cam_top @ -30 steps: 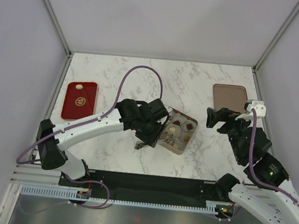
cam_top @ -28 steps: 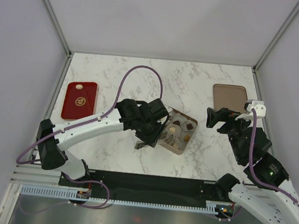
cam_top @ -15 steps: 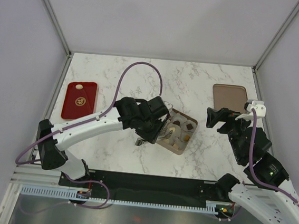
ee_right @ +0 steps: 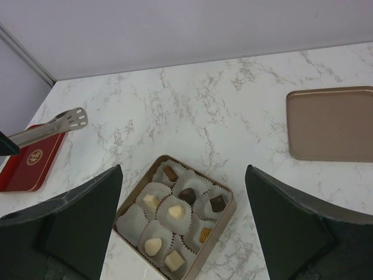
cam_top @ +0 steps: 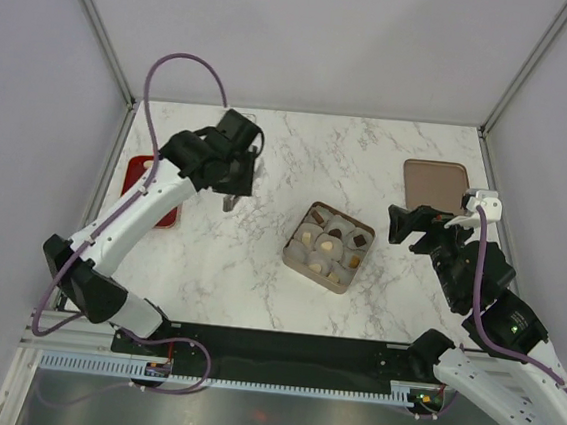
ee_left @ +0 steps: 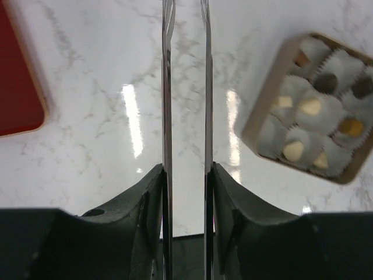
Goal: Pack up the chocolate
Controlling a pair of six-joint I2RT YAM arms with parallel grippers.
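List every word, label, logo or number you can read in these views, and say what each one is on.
Red tray: a round gold emblem, its characters too small to read.
Box, tan lid, chocolates: no lettering visible.
Nothing else in any view carries readable text.

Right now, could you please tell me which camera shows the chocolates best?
The right wrist view: the chocolates sit sharp and unblocked in the box. The top view shows them tiny; the left wrist view shows them blurred.
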